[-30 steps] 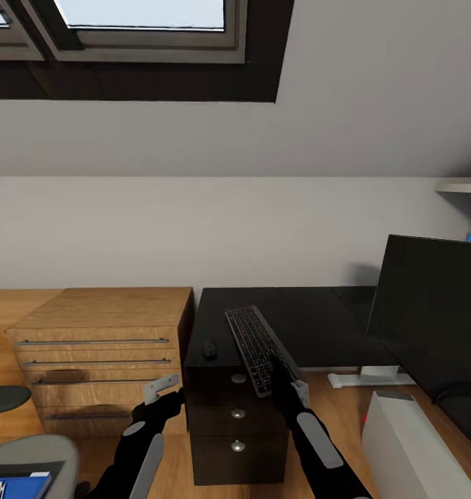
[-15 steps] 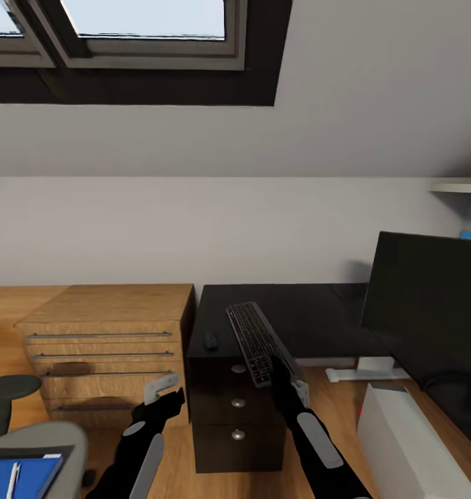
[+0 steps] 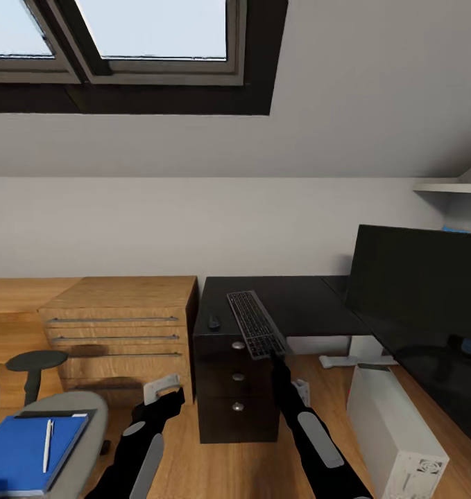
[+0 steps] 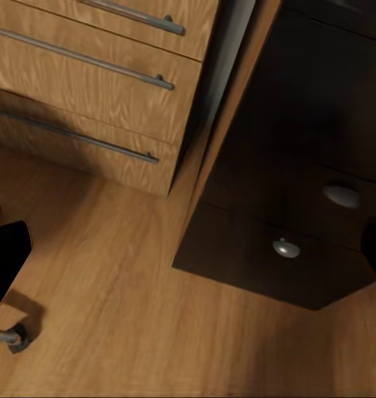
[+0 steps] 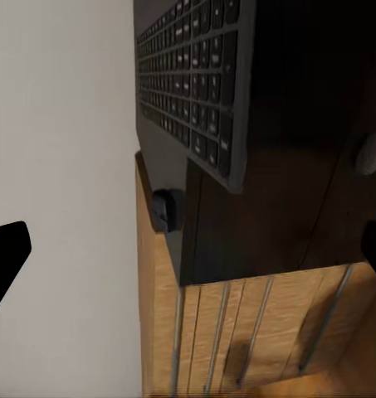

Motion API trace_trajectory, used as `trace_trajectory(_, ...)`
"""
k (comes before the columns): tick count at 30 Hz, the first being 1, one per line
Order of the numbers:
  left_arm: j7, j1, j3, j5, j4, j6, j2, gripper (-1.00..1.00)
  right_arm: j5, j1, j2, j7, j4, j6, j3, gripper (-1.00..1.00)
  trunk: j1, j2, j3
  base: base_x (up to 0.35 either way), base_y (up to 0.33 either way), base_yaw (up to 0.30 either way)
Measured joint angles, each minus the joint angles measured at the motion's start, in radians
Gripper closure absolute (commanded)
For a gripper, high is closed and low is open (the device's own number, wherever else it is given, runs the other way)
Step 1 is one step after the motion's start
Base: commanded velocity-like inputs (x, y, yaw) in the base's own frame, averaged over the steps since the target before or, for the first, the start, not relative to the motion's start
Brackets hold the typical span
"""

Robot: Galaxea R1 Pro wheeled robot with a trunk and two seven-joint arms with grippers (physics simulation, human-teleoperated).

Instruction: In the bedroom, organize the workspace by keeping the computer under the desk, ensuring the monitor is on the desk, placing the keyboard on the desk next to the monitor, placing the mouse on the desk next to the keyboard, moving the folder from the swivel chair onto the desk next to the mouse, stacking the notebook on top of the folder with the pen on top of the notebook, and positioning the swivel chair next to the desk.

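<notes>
The dark keyboard [image 3: 253,323] lies on the black desk [image 3: 297,305], its near end sticking out over the drawer unit [image 3: 236,402]. It also shows close up as the keyboard [image 5: 196,83]. The small black mouse [image 3: 213,321] sits left of it on the desk. My right gripper [image 3: 287,376] hangs just below the keyboard's near end, open, holding nothing. My left gripper [image 3: 167,391] is open in front of the drawers. The monitor [image 3: 415,291] stands at the right. The white computer [image 3: 395,436] is on the floor. The blue folder [image 3: 23,450] with the pen [image 3: 48,443] lies on the swivel chair [image 3: 86,416]. I cannot make out the notebook.
A light wooden drawer chest [image 3: 124,326] stands against the desk's left side. Wooden floor [image 4: 113,332] spreads between the chair, the chest and the drawer unit. A sloped ceiling with a window [image 3: 152,28] is above, and a shelf [image 3: 450,186] at the right.
The whole view has pulled back from the desk, bringing the chair seat with folder and pen and the full computer into sight. The keyboard has stayed on the desk.
</notes>
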Motion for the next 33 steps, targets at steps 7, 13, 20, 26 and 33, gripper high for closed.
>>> trace_trajectory(7,0.000,0.000,0.000,0.000,0.000,0.000,0.000,-1.00,0.000,0.000,0.000,0.001,-0.003,0.000,-0.002,-1.00,0.000,0.000,0.000,-0.334,-0.001,0.000)
trace_trajectory(13,0.001,0.000,-0.001,0.000,0.000,-0.001,0.000,-1.00,0.009,0.001,0.000,0.004,-0.086,0.000,0.000,-1.00,0.000,0.000,0.000,-0.312,-0.121,0.000)
trace_trajectory(20,0.001,0.000,-0.001,0.000,0.000,-0.002,0.000,-1.00,0.058,0.001,-0.006,0.009,-0.126,0.006,0.000,-1.00,0.000,0.000,0.000,-0.264,-0.220,0.000)
trace_trajectory(26,0.000,0.000,0.000,-0.001,0.000,-0.002,0.000,-1.00,0.071,0.002,-0.020,0.010,-0.137,0.009,0.001,-1.00,0.000,0.000,0.000,-0.224,-0.246,0.000)
trace_trajectory(33,0.000,0.000,0.000,-0.001,0.000,-0.001,0.000,-1.00,0.072,0.002,-0.040,0.014,-0.141,0.025,0.001,-1.00,-0.001,0.000,0.000,-0.096,-0.110,0.000)
